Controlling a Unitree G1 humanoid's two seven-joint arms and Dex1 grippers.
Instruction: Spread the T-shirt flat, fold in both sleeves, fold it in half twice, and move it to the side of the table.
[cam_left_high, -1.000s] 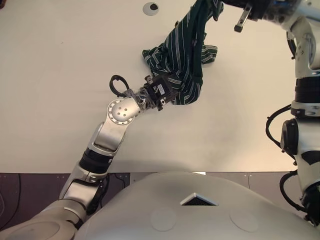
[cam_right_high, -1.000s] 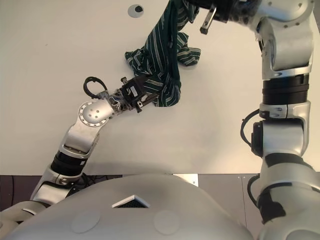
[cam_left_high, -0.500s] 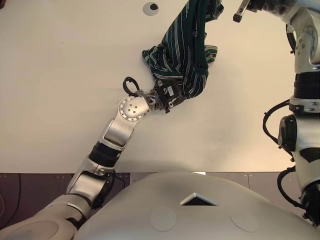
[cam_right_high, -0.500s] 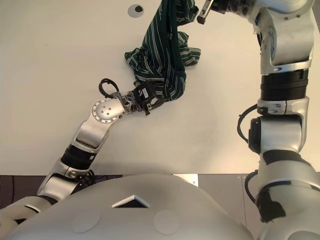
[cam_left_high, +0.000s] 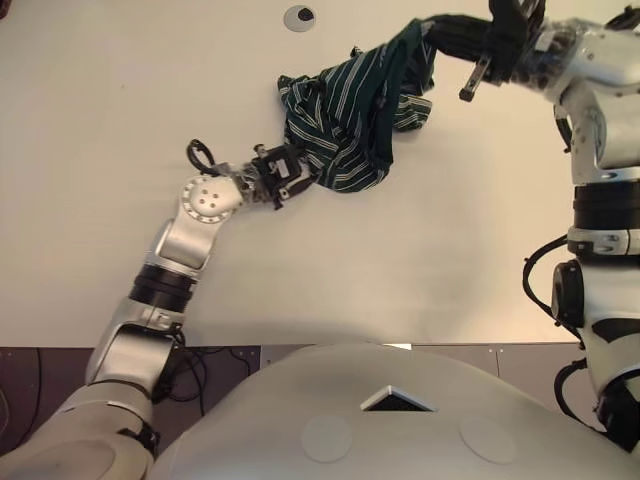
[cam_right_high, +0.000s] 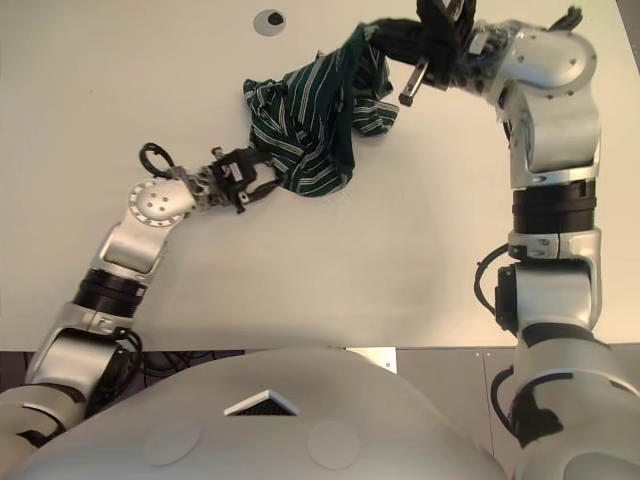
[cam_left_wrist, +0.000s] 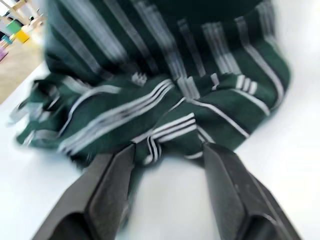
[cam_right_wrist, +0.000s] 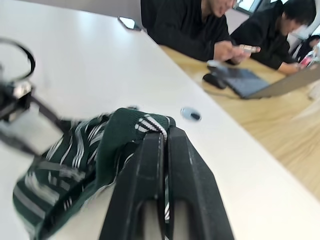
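T-shirt (cam_left_high: 345, 120) spreading, judged as the step in hand; no sleeve folded yet. Right gripper (cam_right_wrist: 164, 134): fingers pressed together on a dark edge of the cloth, holding that edge raised above the table (cam_left_high: 120, 120) at the far right. Left gripper (cam_left_wrist: 169, 155): fingers spread, low at the table, tips either side of the near striped hem, not closed on anything. Outward from there: green striped heap, crumpled, partly hanging from the right pinch, partly resting on the far middle of the table, near a round cable hole (cam_left_high: 299, 16). Next, probably: close the left fingers on the hem, then draw the two holds apart and lay the cloth down flat. Calls for a grip on one layer only, well away from the right pinch.
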